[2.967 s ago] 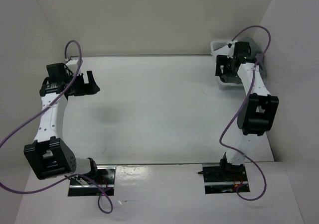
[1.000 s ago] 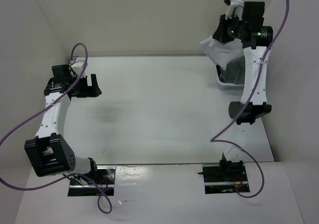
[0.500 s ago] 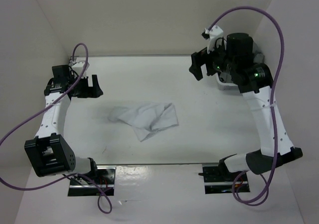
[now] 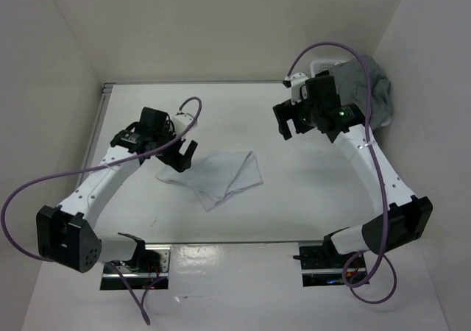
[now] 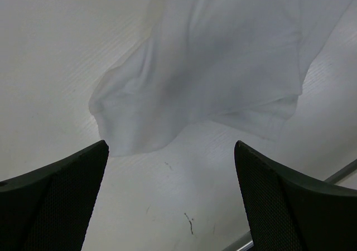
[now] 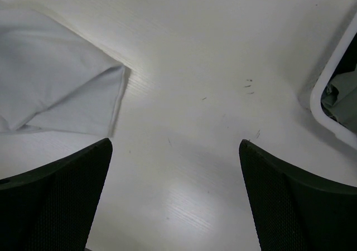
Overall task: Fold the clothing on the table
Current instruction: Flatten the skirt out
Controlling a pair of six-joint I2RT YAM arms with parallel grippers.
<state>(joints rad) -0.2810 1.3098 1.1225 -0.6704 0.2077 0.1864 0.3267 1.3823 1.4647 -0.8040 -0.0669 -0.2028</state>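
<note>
From above, the clothing lies crumpled in a loose, partly doubled heap on the table, left of centre and well short of the near edge. The left gripper hovers just beside its left corner with jaws spread wide and nothing in them. The right gripper hangs farther off to the right, equally spread and empty, in front of the basket and the grey garment draped over it. In the left wrist view the cloth fills the upper middle, between and beyond the two parted jaws. It looks thin, limp and very light (light shows through its layers), so it will likely sag, drag and fold on itself when lifted by one point. The rounded, rumpled edge nearest this gripper stands slightly proud of the table and seems the easiest place to pinch. The right wrist view shows a flatter, crisper corner of the cloth at upper left, a basket rim at far right and bare table between the open jaws. That corner looks like the right arm's natural hold, though pinching so flat a hem probably means pressing down onto the tabletop.
</note>
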